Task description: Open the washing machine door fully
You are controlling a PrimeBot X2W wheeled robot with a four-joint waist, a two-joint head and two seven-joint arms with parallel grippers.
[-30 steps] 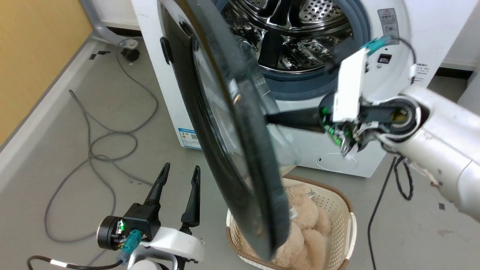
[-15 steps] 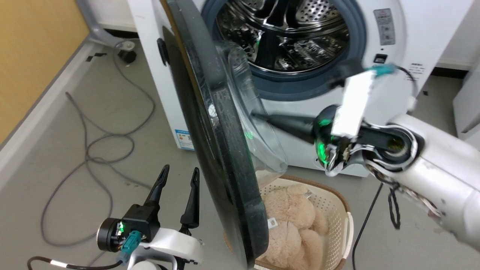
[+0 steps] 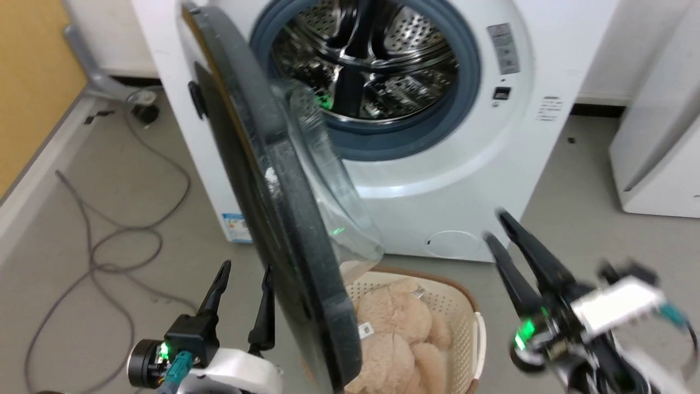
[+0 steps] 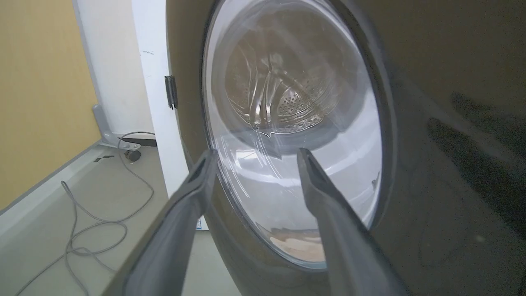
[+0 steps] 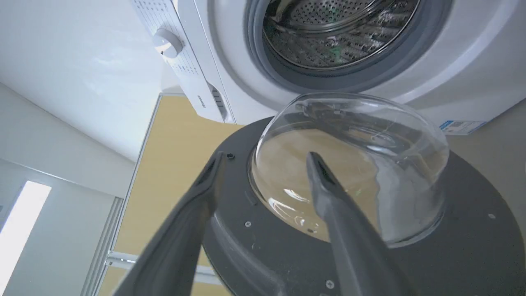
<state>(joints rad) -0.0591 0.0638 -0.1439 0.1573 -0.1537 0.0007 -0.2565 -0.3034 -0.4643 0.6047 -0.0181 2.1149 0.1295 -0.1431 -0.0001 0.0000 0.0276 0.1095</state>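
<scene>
Jaws stood wide and empty on both the left gripper and the right gripper. Between them the washing machine door stood swung out, edge-on, from the washing machine. Below it, a basket held a beige plush toy.

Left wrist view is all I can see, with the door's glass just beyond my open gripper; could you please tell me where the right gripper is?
Observer: The right gripper is low on the right in the head view, open, holding nothing, apart from the washing machine door.
Operator: Thanks. Is anything under the door?
Observer: Yes, a basket with a plush toy sits on the floor below its lower edge.
Operator: How far open is it?
Observer: It juts out from the washing machine, leaving the drum uncovered.
</scene>
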